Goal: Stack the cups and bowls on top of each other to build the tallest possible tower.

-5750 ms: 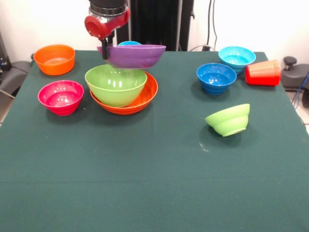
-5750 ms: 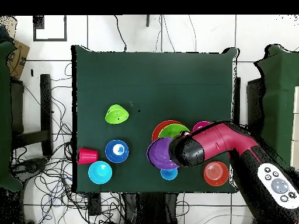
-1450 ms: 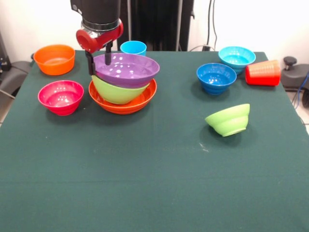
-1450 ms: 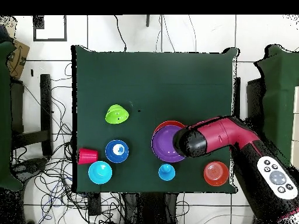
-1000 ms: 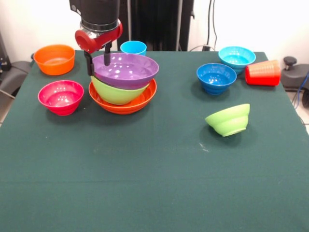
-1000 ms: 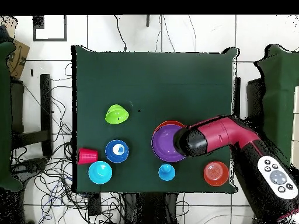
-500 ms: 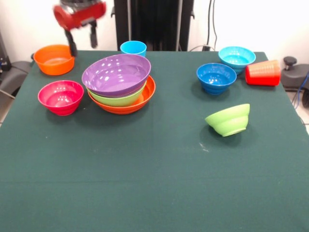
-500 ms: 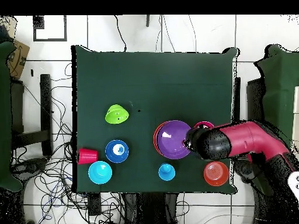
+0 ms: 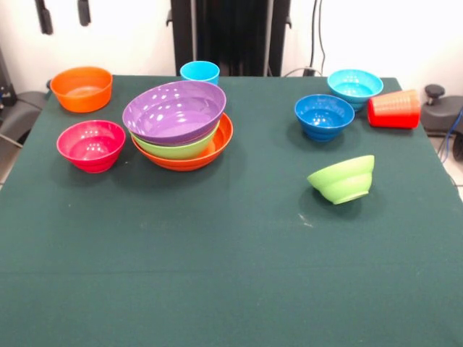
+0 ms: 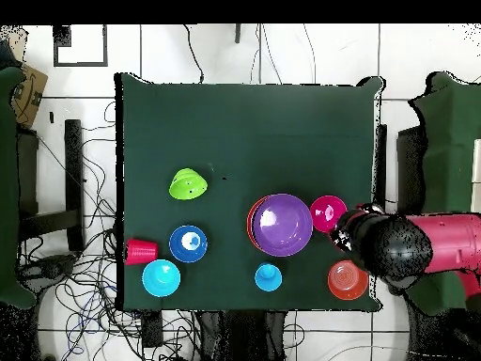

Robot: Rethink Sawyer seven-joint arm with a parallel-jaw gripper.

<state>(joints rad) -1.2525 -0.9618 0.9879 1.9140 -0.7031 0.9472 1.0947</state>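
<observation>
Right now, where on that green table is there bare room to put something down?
The whole near half, in front of the tilted lime bowl, is bare cloth. So is the middle strip between the purple-topped stack and the dark blue bowl. It is crowded along the far edge: orange bowl, pink bowl, blue cup, light blue bowl and red cup.
</observation>
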